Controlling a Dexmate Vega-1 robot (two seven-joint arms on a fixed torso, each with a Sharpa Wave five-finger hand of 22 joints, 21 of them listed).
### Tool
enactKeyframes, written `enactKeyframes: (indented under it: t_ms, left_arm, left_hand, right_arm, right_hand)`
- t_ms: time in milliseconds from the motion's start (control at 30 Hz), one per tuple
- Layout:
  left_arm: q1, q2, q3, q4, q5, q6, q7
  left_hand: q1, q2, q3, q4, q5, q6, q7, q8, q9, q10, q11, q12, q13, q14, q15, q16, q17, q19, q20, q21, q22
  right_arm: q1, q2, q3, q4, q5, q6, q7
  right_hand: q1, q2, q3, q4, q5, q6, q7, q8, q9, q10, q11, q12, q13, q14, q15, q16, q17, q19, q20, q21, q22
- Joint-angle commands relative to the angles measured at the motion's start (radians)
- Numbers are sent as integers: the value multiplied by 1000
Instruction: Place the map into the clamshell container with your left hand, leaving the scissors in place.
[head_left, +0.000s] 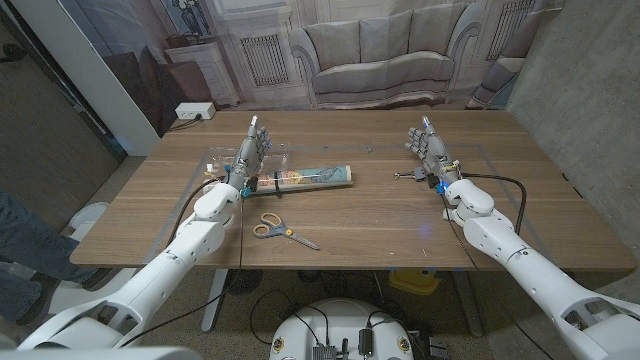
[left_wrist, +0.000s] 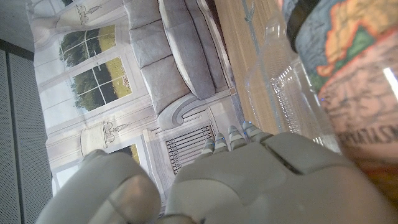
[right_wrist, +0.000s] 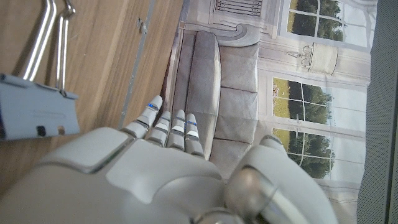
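Observation:
The map (head_left: 312, 178), a long rolled-up sheet with a black band near its left end, lies across the table's middle; up close the map (left_wrist: 357, 81) shows its printed colours. A clear clamshell container (head_left: 222, 161) stands at the map's left end, and its plastic (left_wrist: 280, 84) overlaps the map's edge. My left hand (head_left: 250, 155) stands over the container beside the map's left end, fingers straight and apart, holding nothing; the back of the left hand (left_wrist: 249, 180) is near the plastic. Yellow-handled scissors (head_left: 281, 230) lie in front of the map. My right hand (head_left: 430, 152) stands open at the far right.
A binder clip (head_left: 410, 176) lies just left of my right hand; the same clip (right_wrist: 34, 106) shows beside the right hand (right_wrist: 155, 174). A person's leg (head_left: 25, 240) is at the picture's left edge. Bare wood (head_left: 400, 225) spreads between scissors and right arm.

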Motion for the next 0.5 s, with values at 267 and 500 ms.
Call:
enactKeyframes:
  t_ms: [267,500]
  left_arm:
    - [19,9,-6,-28,1,-12,2]
    - [26,25,-11,-64,11,-6,17]
  left_hand:
    - [14,9,1,0,12,4,0,7,1,3,-1,6,3,2,-1,6,1,-4,-35,3,4]
    - [20,14,2,-3,14,9,0,7,1,9,2,7,3,7,3,6,1,-4,-30,1,4]
  right_arm:
    - [-35,-10,3,-48,9,-24,-25]
    - [-52,-9,8,-63,10,-17,-40]
  right_hand:
    - [8,5,4,2,2,12,-2,3,2,10,-2,3,3,12,-1,5,3,10,-25,-4,3]
    - [8,7,4,1,1,13,-2,3,2,12,-1,3,3,14,-1,5,3,11,-23,-8,3]
